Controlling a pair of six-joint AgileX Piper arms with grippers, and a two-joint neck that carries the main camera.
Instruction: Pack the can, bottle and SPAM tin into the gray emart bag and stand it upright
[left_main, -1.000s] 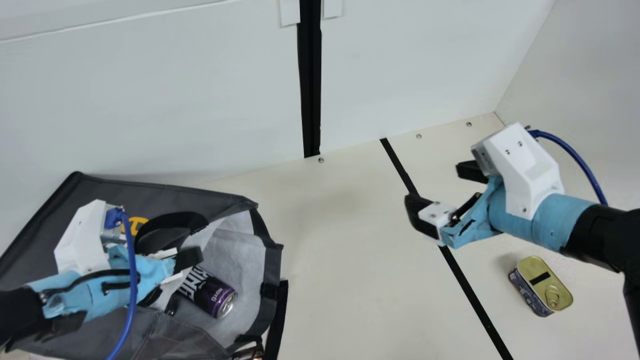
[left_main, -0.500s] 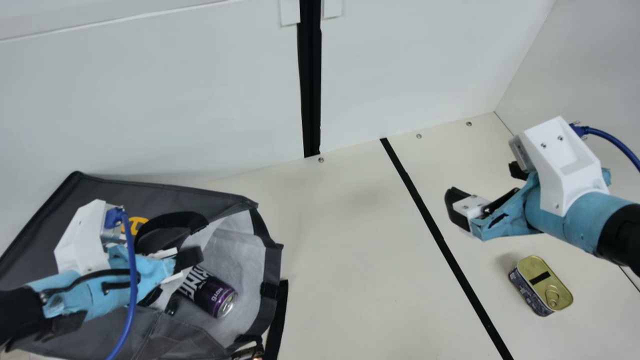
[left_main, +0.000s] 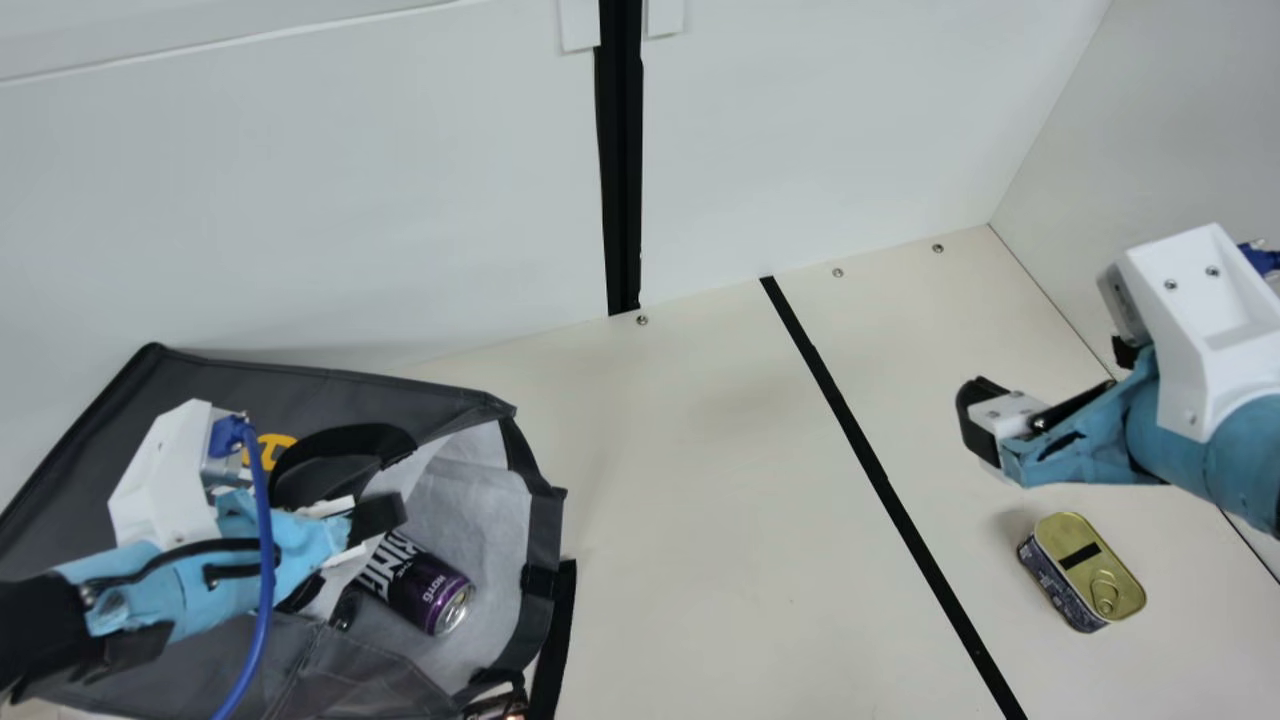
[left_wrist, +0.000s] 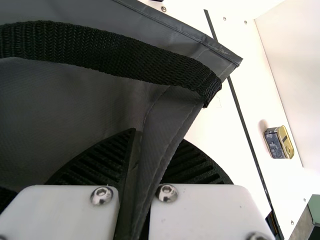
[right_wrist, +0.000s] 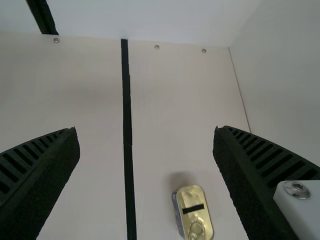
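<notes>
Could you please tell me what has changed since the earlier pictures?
The right gripper has moved towards the main view's right, nearer the tin, its fingers open and empty throughout. Nothing was taken hold of or let go. The left gripper still pinches the bag; bag, purple can and tin stayed put.

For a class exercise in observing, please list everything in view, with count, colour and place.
Gray bag: 1, gray, lying open at left
Can: 1, purple, inside the gray bag
Glossy item: 1, dark, beside the can, mostly hidden
Tin: 1, gold top, dark side, right of the stripe
Partial item: 1, mixed colours, bottom edge, unclear
Table: 1, cream, underneath
Stripe: 1, black, across the table
Post: 1, black, back wall
Left tool: 1, black, closed on gray bag
Right tool: 1, black, open above the table
</notes>
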